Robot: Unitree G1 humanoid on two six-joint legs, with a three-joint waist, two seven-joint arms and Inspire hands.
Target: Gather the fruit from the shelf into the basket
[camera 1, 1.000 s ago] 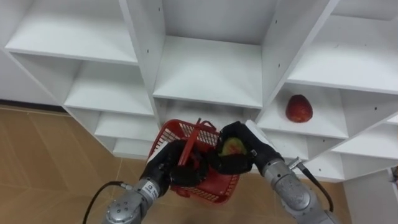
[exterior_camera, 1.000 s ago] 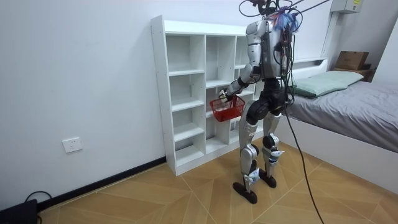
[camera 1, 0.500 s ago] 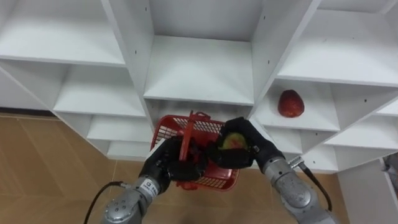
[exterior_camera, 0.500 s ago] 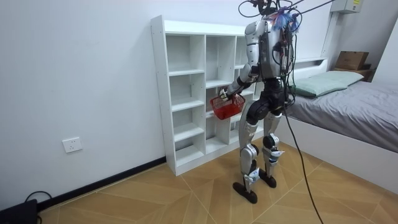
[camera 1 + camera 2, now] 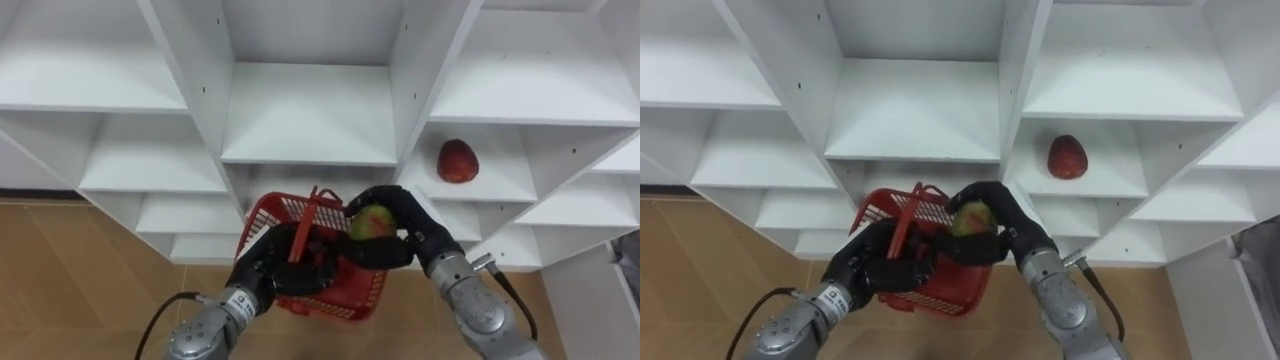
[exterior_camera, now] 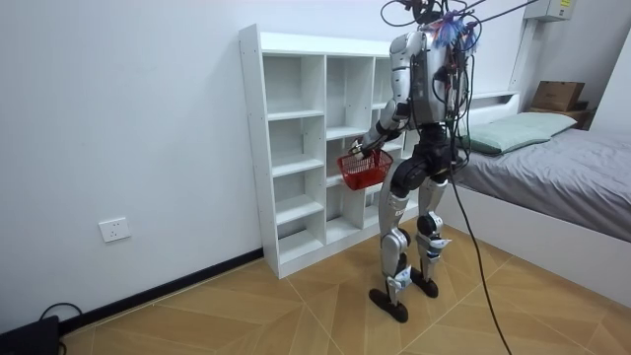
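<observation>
Robot at the white closet [image 5: 310,110], depositing step. Left hand [image 5: 275,270], fingers curled round the handle [image 5: 305,225], carries a red plastic lattice basket [image 5: 350,290]. Right hand [image 5: 405,240] wraps its fingers about a smooth, round green-red fruit [image 5: 372,222] above the basket's 2 o'clock edge; opening them should drop it in. A rounded red fruit [image 5: 457,160] lies on the shelf [image 5: 500,190] at 2 o'clock.

A white wall [image 6: 128,108] backed a white closet [image 6: 296,168] of open compartments. The floor [image 6: 256,311] was herringbone wood. A grey-covered bed [image 6: 582,177] stood at the room view's right; a socket [image 6: 114,230] sat low on the wall.
</observation>
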